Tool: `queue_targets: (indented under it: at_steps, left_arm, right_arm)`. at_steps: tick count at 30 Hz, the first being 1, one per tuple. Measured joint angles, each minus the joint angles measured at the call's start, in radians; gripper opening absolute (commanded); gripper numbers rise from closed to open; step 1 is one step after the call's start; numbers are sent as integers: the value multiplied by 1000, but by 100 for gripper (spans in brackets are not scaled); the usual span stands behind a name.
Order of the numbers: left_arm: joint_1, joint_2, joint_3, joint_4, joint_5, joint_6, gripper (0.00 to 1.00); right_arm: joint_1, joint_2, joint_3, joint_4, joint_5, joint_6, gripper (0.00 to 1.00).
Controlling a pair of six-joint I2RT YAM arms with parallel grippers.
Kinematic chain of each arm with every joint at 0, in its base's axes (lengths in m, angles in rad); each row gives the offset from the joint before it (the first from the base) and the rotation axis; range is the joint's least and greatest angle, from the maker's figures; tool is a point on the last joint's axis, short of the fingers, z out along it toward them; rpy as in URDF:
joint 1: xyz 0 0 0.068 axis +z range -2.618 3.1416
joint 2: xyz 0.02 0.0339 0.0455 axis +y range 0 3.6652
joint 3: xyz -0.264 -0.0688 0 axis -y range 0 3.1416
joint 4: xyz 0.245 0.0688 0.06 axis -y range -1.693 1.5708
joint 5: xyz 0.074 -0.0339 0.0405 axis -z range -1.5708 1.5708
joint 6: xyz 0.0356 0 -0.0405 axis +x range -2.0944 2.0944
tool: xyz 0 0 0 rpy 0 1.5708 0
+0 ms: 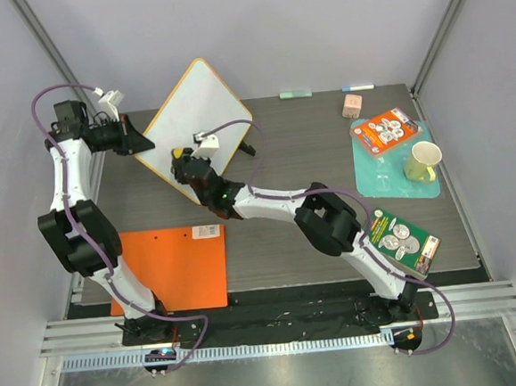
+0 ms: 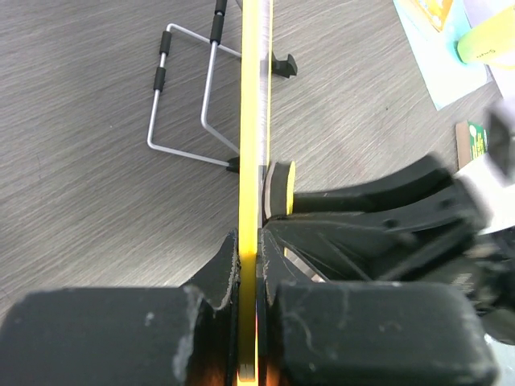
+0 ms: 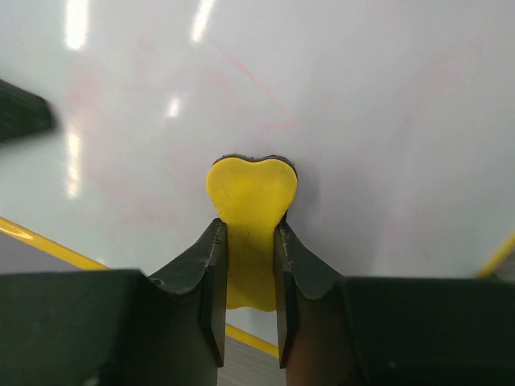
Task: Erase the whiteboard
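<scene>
**At the back left of the bench: board gripped, wiping part done**

At the far left, the left tool (image 1: 143, 144) was pressed together on the yellow rim of the whiteboard (image 1: 200, 117), pinching its left corner. The left wrist view showed that rim (image 2: 251, 161) edge-on between the 2 fingers of the left tool (image 2: 248, 265). The board stood on a corner, diamond-wise, over the rear left of the bench (image 1: 325, 134). Whether its lowest corner touched the bench could not be told. A wire stand (image 2: 193, 96) lay just beside the board's other side.

To the right of that grip, the right tool (image 1: 184, 160) pinched a yellow heart-shaped eraser (image 1: 178, 153) by its lower half. In the right wrist view the right tool (image 3: 249, 229) held the eraser (image 3: 251, 193) flat against the white face, low on the board and near its bottom rim.

As for progress, the whiteboard (image 3: 362, 121) looked mostly clean, but faint pink marks (image 3: 257, 80) showed above the eraser and a paler pink haze to its left and right. By my judgement the heavy ink was gone and only those ghost traces were left to wipe.
</scene>
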Motion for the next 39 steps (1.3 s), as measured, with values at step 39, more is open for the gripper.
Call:
queue_targets:
  at_steps: [39]
  left_arm:
    - [-29, -19, 0, -10, 38, -23, 0]
  right_arm:
    - [-272, -137, -195, 217, -200, 7, 1]
